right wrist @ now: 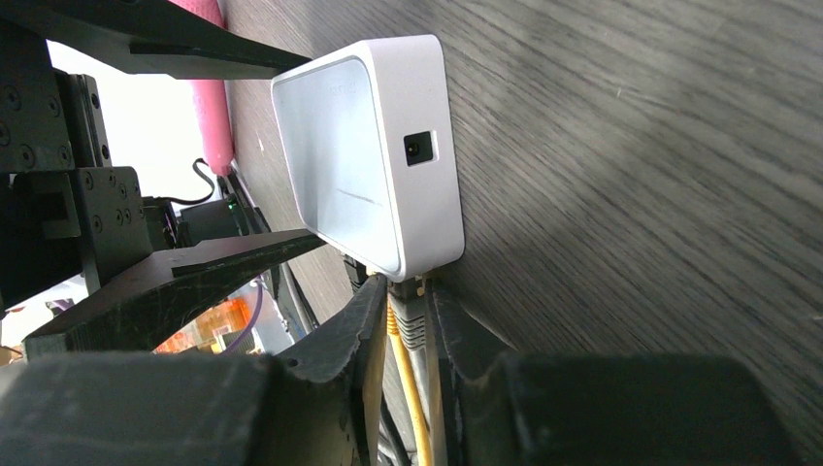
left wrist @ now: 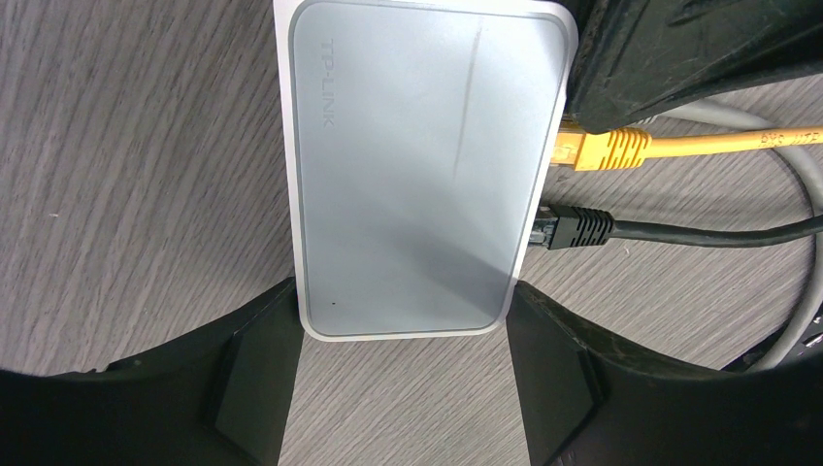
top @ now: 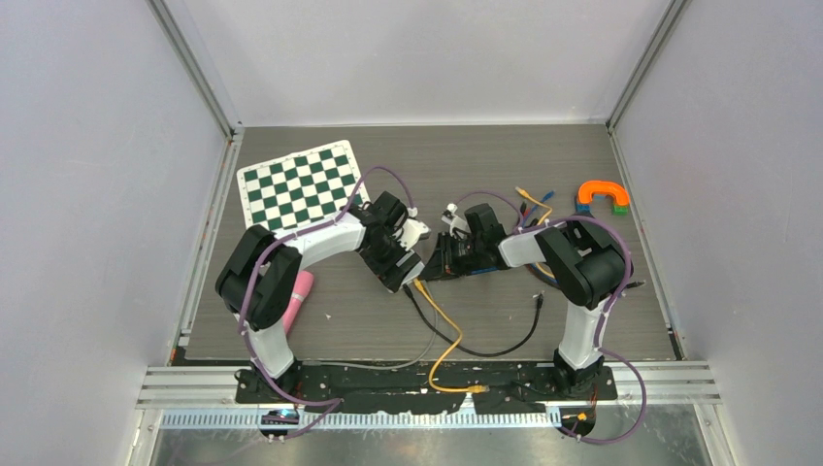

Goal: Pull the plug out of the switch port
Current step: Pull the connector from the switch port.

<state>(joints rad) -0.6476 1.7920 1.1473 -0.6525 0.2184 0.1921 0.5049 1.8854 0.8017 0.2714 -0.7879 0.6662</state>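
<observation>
Top external, left wrist and right wrist views of the two arms meeting at the middle of the wood-grain counter (top: 485, 165).

The switch (left wrist: 417, 165), a pale grey TP-LINK box with rounded corners, lies flat on the counter at mid-table, mostly hidden under the arms in the top view. The left gripper (left wrist: 403, 361) straddles one end of it. Its jaws are pressed against the two long sides, so the switch is held between them.

Two plugs sit side by side in ports on the right-hand edge of the switch as the left wrist view shows it. They are the yellow plug (left wrist: 607, 148) and, just beside it, the black plug (left wrist: 579, 227). The yellow cable (top: 448, 340) and the black cable (top: 505, 348) trail toward the near edge of the counter. A grey cable (left wrist: 806, 184) loops next to them.

The right gripper (right wrist: 403, 330) reaches in from the right. Its jaws are drawn close together but not yet closed on the grey plug right at the switch, with the black plug seen in line behind it. A small square power socket (right wrist: 419, 148) shows on the adjacent side of the switch.

Elsewhere, a green-and-white chessboard (top: 299, 186) lies far left and a pink cylinder (top: 299, 296) lies near left under the left arm. An orange arch-shaped block (top: 602, 194) sits far right, and loose coloured cable ends (top: 532, 199) lie just left of it.
</observation>
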